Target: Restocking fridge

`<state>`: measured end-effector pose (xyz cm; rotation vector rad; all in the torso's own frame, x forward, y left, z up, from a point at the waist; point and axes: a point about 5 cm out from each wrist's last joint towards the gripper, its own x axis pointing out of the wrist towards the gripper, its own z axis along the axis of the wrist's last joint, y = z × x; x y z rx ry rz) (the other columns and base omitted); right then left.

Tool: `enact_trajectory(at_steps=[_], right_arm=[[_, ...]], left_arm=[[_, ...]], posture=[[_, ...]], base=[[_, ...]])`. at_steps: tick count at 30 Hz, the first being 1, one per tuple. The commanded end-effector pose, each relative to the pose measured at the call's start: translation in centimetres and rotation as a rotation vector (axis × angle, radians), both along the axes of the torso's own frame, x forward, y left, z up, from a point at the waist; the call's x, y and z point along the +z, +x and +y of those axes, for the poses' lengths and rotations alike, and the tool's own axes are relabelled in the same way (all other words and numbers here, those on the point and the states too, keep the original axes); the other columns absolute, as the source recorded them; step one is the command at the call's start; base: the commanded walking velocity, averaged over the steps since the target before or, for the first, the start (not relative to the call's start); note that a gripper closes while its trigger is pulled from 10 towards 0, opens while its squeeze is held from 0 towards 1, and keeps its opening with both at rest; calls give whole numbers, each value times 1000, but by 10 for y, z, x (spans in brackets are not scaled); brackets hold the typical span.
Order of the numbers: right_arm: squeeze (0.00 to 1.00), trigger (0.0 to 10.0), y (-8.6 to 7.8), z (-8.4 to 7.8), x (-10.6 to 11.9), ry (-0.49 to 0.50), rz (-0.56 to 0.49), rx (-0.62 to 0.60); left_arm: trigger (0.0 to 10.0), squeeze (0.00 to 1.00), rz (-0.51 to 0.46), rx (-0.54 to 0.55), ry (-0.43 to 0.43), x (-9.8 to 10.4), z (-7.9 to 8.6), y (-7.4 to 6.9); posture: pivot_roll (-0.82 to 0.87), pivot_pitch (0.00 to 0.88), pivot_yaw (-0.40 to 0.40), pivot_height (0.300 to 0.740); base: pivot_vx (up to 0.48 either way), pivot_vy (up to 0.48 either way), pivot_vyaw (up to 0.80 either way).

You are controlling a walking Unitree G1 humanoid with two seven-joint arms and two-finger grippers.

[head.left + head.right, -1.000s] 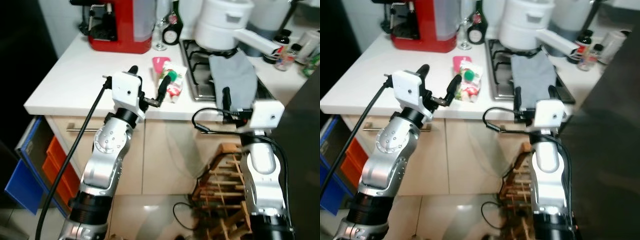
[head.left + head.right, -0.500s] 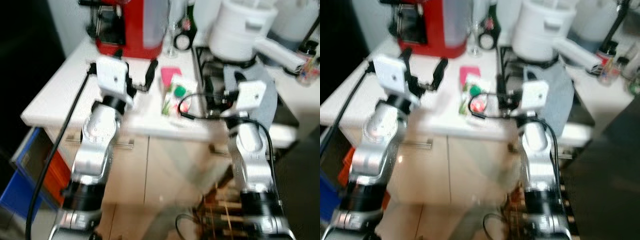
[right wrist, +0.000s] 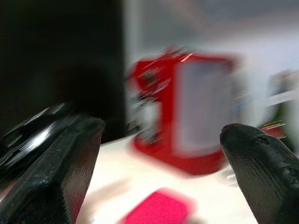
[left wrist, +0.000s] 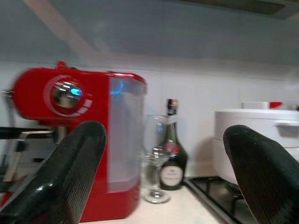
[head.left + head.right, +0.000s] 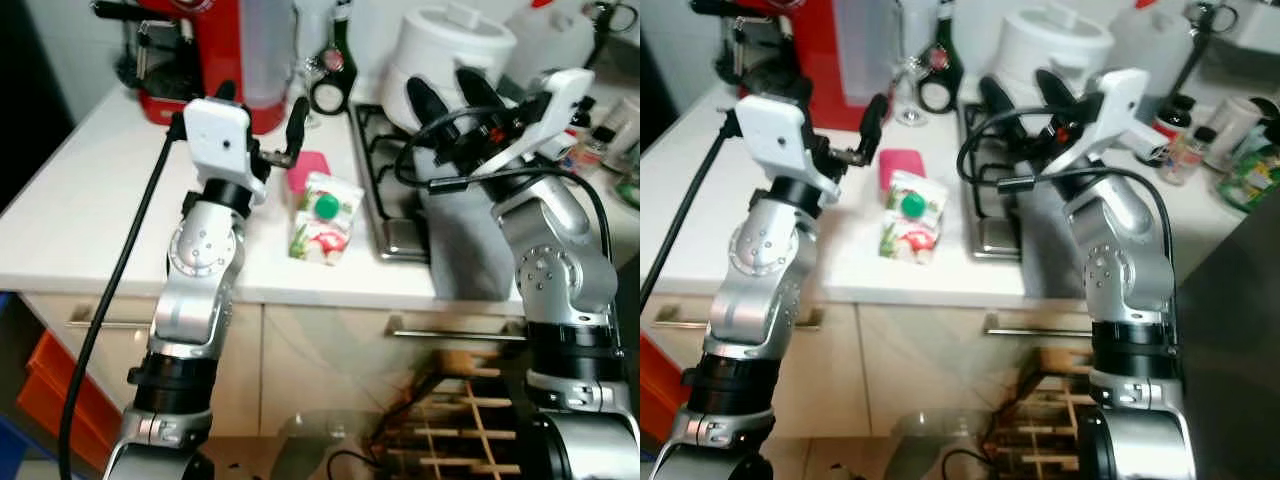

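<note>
Now raised over the worktop (image 5: 80, 220) after hanging at its edge a second ago: left pincer (image 5: 262, 105) and right pincer (image 5: 448, 98), both open, empty. Juice carton (image 5: 321, 216) standing just below and right of left pincer, within reach for pickup.

The right wrist view was smeared with blur: the red coffee machine (image 3: 187, 126) showed only as a soft red block, the tub with a pink lid (image 3: 158, 211) had no clear edges and ran off the picture's edge, and what stood at the right edge could not be made out. The print on the white carton with a green cap (image 5: 321, 217) was too small to read. The label of the dark glass bottle (image 4: 171, 161) was also illegible. The top of the red coffee machine was cut off in the left eye view. The grey cloth (image 5: 455, 245) over the stove was partly hidden behind the right arm.
</note>
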<state>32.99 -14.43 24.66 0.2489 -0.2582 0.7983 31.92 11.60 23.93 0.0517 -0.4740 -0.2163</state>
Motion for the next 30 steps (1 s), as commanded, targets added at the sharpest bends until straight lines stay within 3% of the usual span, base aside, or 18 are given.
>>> enact_trajectory(at_steps=[1,7,12,18,24,25,26,27,28,30], right_arm=[[0,10000,-1,1,-13,-43,58,76],[0,10000,3,5,-46,-116,163,93],[0,10000,3,14,-57,-127,209,124],[0,10000,12,12,-71,-142,235,101],[0,10000,15,19,-78,-147,253,118],[0,9647,16,24,-80,-144,255,133],[0,5569,17,27,-80,-136,255,133],[0,5569,18,28,-80,-131,253,133],[0,0,18,29,-80,-118,254,139],[0,0,19,32,-80,-110,250,155]], left_arm=[[10000,0,20,-12,-1,-3,-4,0],[10000,0,34,-9,24,-7,1,-6],[10000,0,47,20,28,-8,10,-11],[10000,0,55,47,36,-6,19,-11],[10000,0,67,46,46,-7,20,-17],[10000,0,69,45,48,-6,19,-18],[10000,0,71,45,49,-6,19,-18],[10000,0,72,45,49,-6,19,-18],[10000,0,73,45,50,-6,19,-18],[10000,0,74,44,52,-6,19,-18]], posture=[[76,0,-83,740],[104,0,-87,740],[118,0,-89,740],[124,0,-81,740],[136,26,-79,740],[141,33,-80,740],[142,35,-81,740],[143,36,-81,740],[145,36,-83,740],[146,37,-82,740]], base=[[0,0,0],[0,0,0],[0,0,0],[0,0,0],[0,0,0],[0,0,0],[0,0,0],[0,0,0],[0,0,0],[0,0,0]])
